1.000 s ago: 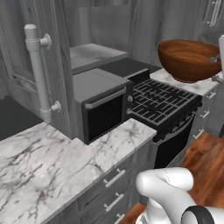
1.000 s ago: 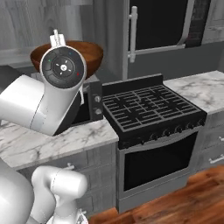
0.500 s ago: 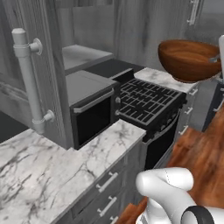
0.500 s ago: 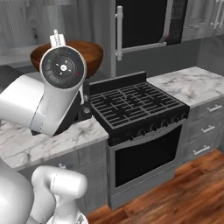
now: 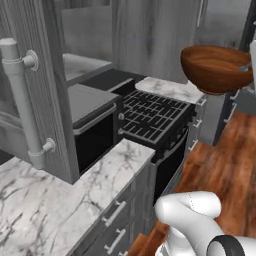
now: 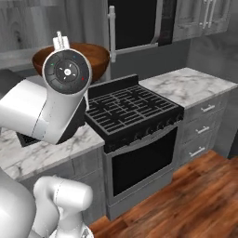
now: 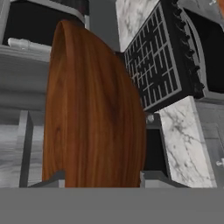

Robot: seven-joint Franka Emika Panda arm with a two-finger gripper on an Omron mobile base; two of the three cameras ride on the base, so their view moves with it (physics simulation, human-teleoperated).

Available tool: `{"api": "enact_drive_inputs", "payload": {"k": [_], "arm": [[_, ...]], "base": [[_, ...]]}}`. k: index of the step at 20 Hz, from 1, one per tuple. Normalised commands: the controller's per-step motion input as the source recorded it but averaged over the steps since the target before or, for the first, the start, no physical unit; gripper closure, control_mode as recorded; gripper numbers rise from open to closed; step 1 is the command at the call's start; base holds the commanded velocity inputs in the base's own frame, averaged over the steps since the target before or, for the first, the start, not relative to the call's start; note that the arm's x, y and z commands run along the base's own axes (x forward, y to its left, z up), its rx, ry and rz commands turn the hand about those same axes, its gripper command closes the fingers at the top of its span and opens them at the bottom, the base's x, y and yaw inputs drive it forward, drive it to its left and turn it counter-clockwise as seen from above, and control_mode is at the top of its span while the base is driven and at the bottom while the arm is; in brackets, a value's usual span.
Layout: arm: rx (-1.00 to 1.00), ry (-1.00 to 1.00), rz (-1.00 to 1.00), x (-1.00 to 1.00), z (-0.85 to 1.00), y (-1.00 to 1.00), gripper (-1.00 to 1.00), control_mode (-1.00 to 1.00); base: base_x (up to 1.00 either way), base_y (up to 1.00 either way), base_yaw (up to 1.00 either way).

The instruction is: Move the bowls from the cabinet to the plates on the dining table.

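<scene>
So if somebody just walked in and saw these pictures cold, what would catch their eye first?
Most likely the brown bowl, held up in the air by the gripper above the floor right of the stove. Next comes the black gas stove with its grid of grates, set between marble counters. In the left base view, the open cabinet door with its long bar handle looms in the foreground.

Gripper [image 7: 101, 186] fingertips show on both sides of the brown bowl's near part, gripping it; the bowl's bottom is cut off at the hand view's lower band. In the right base view the arm's wrist covers most of the bowl [image 6: 95, 55]. Cabinet door [image 5: 37, 90] is cropped at the top and left edges.
</scene>
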Motion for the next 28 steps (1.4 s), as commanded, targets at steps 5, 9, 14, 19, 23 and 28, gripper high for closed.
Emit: {"api": "enact_drive_inputs", "payload": {"k": [5, 9, 14, 19, 23, 28], "arm": [[0.00, 0.00, 0.00, 0.00, 0.00, 0.00, 1.00, 1.00], [0.00, 0.00, 0.00, 0.00, 0.00, 0.00, 1.00, 1.00], [0.00, 0.00, 0.00, 0.00, 0.00, 0.00, 1.00, 1.00], [0.00, 0.00, 0.00, 0.00, 0.00, 0.00, 1.00, 1.00], [0.00, 0.00, 0.00, 0.00, 0.00, 0.00, 1.00, 1.00], [0.00, 0.00, 0.00, 0.00, 0.00, 0.00, 1.00, 1.00]], "base": [[0.00, 0.00, -0.25], [0.00, 0.00, -0.25], [0.00, 0.00, -0.25], [0.00, 0.00, -0.25], [0.00, 0.00, -0.25], [0.00, 0.00, -0.25]]}}
